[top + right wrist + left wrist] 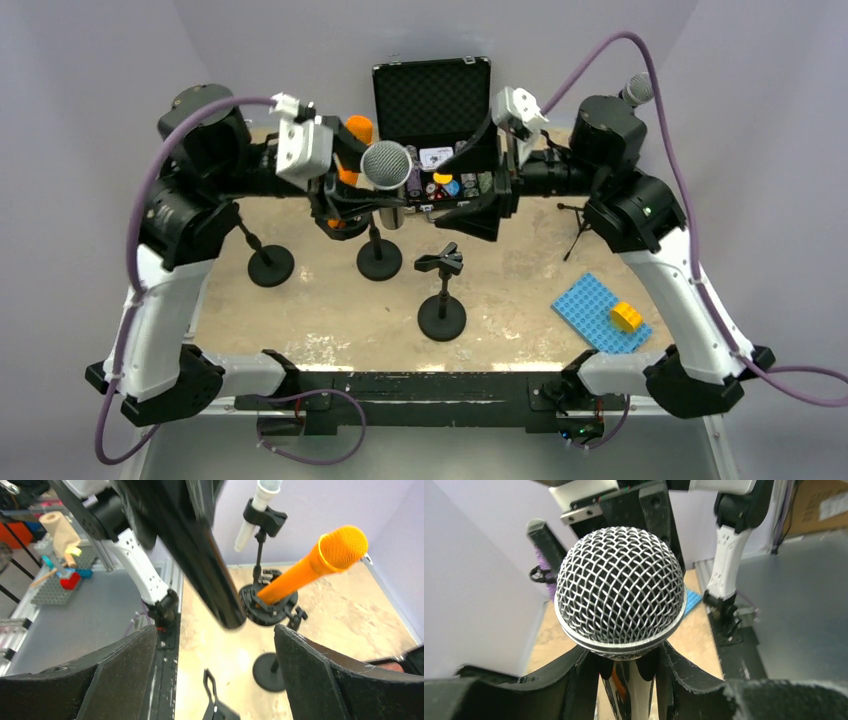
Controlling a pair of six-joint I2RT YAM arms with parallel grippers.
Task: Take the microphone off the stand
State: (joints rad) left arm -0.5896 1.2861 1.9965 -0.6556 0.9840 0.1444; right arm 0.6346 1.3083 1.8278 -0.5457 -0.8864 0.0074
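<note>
We find the microphone [386,166] held upright in the air over the far middle of the table [330,320], silver mesh head uppermost and clear of every stand. The left gripper [629,680] pinches it. In the left wrist view its two fingers [579,680] press on the handle from either side, just below the mesh head.

The stand [441,320] with the bare clip is upright on its round base towards the near middle of the table. It sits to the near right of the microphone and apart from it.

The right gripper [220,680] is spread wide, with nothing between its fingers [320,680]. Seen from above, it hangs just to the right of the microphone. A dark glossy shaft crosses the right wrist view ahead of those fingers and touches neither; we cannot tell what it is.

A second stand base [380,262] sits on the table under the held microphone, as seen from above. A third stand base [270,266] is to its left. An orange microphone [357,130] leans tilted behind the left gripper, its lower end at a black holder.

An open black case [432,100] stands at the middle of the far edge, lid raised. A blue baseplate [598,312] lies towards the near right corner, with a yellow brick [627,316] on it.
</note>
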